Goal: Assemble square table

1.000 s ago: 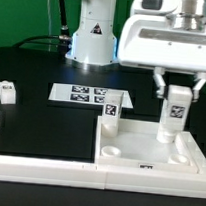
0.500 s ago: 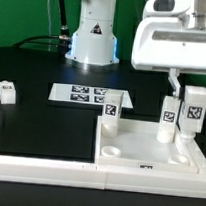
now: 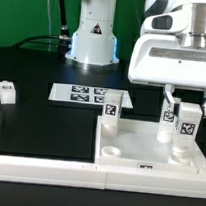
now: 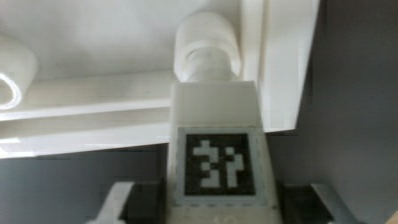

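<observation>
My gripper (image 3: 187,120) is shut on a short white tagged leg (image 3: 188,125), held upright over the right side of the white square tabletop (image 3: 138,141). Whether its lower end touches the tray I cannot tell. A second leg (image 3: 171,116) stands just behind it, and a third leg (image 3: 111,109) stands at the tabletop's far corner on the exterior view's left. In the wrist view the held leg (image 4: 217,150) sits between my fingers (image 4: 128,200), its narrow tip pointing at the round socket at the tabletop's corner.
Another loose leg (image 3: 6,88) stands on the black table at the exterior view's left. The marker board (image 3: 82,93) lies behind the tabletop. White border rails (image 3: 46,168) run along the front, and the robot base (image 3: 93,35) stands at the back.
With the leg in it, the gripper swung to the exterior view's right, then came back a little left and lower. The second leg behind it came into view.
</observation>
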